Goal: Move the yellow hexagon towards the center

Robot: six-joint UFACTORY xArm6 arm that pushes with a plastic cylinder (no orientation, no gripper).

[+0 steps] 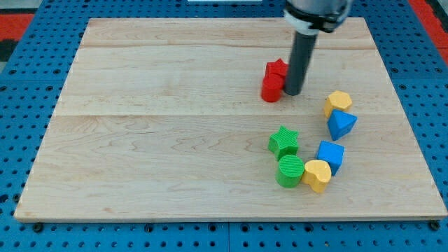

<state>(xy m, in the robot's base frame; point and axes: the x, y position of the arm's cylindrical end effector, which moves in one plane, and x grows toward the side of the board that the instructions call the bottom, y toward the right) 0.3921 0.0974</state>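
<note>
A pale wooden board (175, 140) with visible grain lies on a blue pegboard (28, 84). Our smooth dark rod carries no gripper; my tip (292, 93) touches two red blocks (273, 80). The yellow hexagon (337, 102) sits near the view's right, against a blue triangle (341, 124). Below cluster a green star (283, 141), ribbed green cylinder (290, 171), yellow heart (317, 175) and blue cube (330, 155).

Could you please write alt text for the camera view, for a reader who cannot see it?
My tip touches two red blocks near the board's top centre. The yellow hexagon sits right of it above a blue block; lower lie two green blocks, a blue cube and a yellow heart.
</note>
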